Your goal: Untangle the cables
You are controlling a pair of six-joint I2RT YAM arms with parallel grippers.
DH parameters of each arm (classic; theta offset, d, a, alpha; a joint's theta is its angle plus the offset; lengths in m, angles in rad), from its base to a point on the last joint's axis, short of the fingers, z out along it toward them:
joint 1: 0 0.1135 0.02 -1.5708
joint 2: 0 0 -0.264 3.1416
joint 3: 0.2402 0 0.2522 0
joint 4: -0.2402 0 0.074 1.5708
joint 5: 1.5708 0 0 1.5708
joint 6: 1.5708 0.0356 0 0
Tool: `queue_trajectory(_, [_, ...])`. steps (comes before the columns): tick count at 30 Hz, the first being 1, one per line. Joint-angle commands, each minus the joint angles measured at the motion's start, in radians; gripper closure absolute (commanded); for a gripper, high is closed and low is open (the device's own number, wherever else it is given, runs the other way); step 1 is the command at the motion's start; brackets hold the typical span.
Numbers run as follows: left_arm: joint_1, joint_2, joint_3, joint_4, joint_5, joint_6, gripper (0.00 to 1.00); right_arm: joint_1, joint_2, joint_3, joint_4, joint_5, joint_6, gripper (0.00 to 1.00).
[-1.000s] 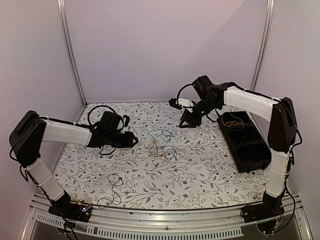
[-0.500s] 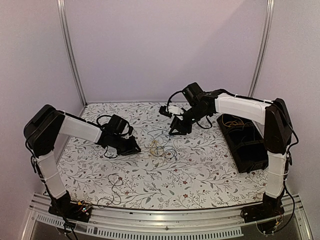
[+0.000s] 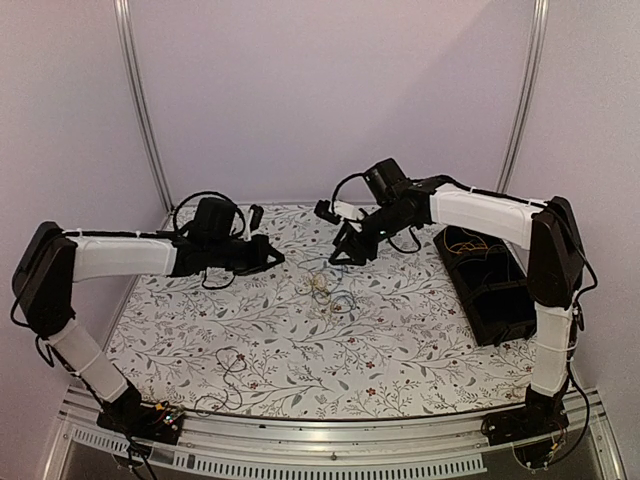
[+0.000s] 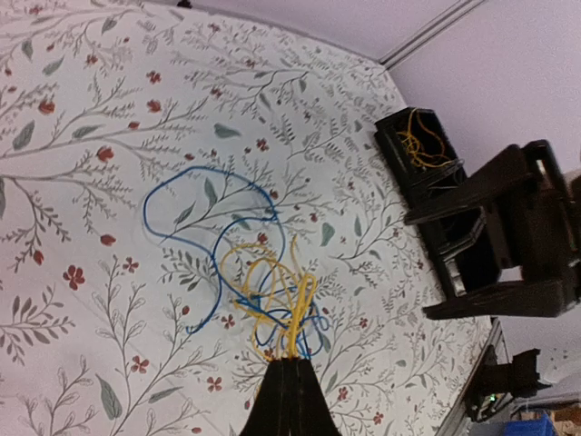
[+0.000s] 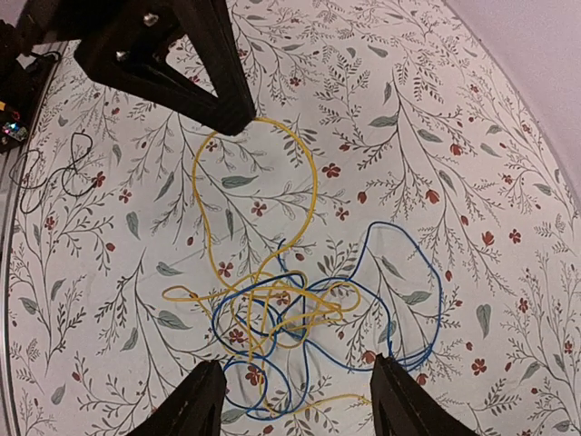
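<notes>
Lilac walls close round a tabletop [image 3: 400, 350] printed with leafy sprigs and small red flowers.

Farthest left, my left gripper [image 4: 290, 365] is pressed together, its fingers flush with no gap. Strands of the yellow cable [image 5: 304, 195] run straight into its tip, so I am pinching that cable there. My right wrist camera shows the top of the wide yellow loop meeting the same tip. From above, this gripper sits at about ten o'clock from the cables [image 3: 325, 290], just beside them.

A separate dark wire [image 3: 228, 372] lies loose at about seven o'clock on the table, near the front edge and well apart from both grippers.

The cables lie near the middle of the table. Yellow loops are knotted through the blue cable [image 4: 204, 195], and in my right wrist view one broad blue loop spreads out toward three o'clock of the knot.

My right gripper [image 3: 342, 255] stands spread and holds nothing. Its two fingers [image 5: 195, 404] frame the six o'clock edge of the knot in the wrist view. They do not touch a strand. From above it is near the cables, at about one o'clock from them.

At three o'clock on the table stands a black bin [image 3: 505, 322] with thin yellow wires inside.
</notes>
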Motion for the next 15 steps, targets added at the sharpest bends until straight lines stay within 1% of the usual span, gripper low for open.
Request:
queue_trajectory(1, [-0.022,-0.161,0.044,0.083,-0.003,0.131,1.00,0.007,0.016,0.107,0.063,-0.013,0.073,0.40])
queue_trajectory(5, [-0.027,-0.209,0.119,0.001,0.005,0.191,1.00,0.007,-0.008,0.149,0.113,0.000,0.113,0.34])
queue_trajectory(9, [-0.053,-0.233,0.190,-0.054,0.045,0.263,1.00,0.007,-0.059,0.171,0.162,-0.024,0.141,0.29])
queue_trajectory(12, [-0.079,-0.232,0.230,-0.083,0.046,0.293,1.00,0.007,-0.053,0.218,0.134,-0.116,0.146,0.28])
queue_trajectory(15, [-0.099,-0.226,0.246,-0.086,0.047,0.299,1.00,0.008,-0.040,0.226,0.125,-0.201,0.163,0.28])
